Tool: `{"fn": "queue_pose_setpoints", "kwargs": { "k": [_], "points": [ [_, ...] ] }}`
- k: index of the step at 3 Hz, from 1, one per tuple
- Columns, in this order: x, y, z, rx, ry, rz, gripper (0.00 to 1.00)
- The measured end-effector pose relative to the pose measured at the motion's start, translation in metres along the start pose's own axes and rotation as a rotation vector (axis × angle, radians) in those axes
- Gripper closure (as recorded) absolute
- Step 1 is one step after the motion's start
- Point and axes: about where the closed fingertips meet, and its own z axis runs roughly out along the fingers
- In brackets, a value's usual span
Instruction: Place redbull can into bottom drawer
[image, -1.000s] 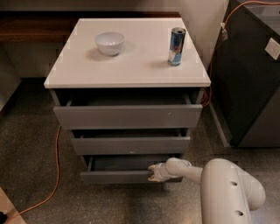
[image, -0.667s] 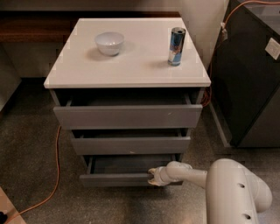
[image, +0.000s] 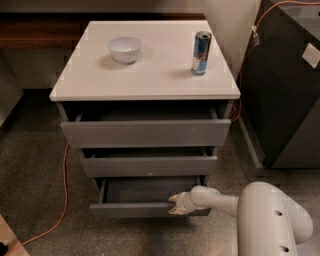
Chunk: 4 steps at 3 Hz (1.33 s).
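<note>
Redbull can (image: 201, 53) stands upright on the white top of the drawer unit (image: 150, 80), near its right edge and towards the front right corner. It is well apart from the white bowl (image: 124, 49), which sits nearer the back edge, left of centre.

My gripper (image: 175, 204) is low down at the top edge of the bottom drawer (image: 130, 210), right of the middle of its front. I cannot tell whether it grips that edge or only rests against it. The white arm (image: 220, 202) runs off to the right into a bulky casing that the lower edge of the view cuts off.

The bottom drawer is open, but its tray lies in shadow and the middle drawer (image: 150, 166) overhangs its back part. The top drawer (image: 145, 132) is also ajar.

Compared with a second ago, the bottom drawer's front sits further out and the gripper has come with it. Can and bowl have not shifted.
</note>
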Motion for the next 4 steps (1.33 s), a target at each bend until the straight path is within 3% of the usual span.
{"fn": "queue_pose_setpoints", "kwargs": {
  "k": [1,2,3,4],
  "points": [
    [-0.01,0.034,-0.009,-0.053,-0.024,0.028,0.96],
    [-0.01,0.034,-0.009,-0.053,-0.024,0.028,1.0],
    [-0.017,0.058,-0.018,-0.089,-0.035,0.047,1.0],
    [-0.019,0.062,-0.019,-0.095,-0.037,0.051,1.0]
  ]
}}
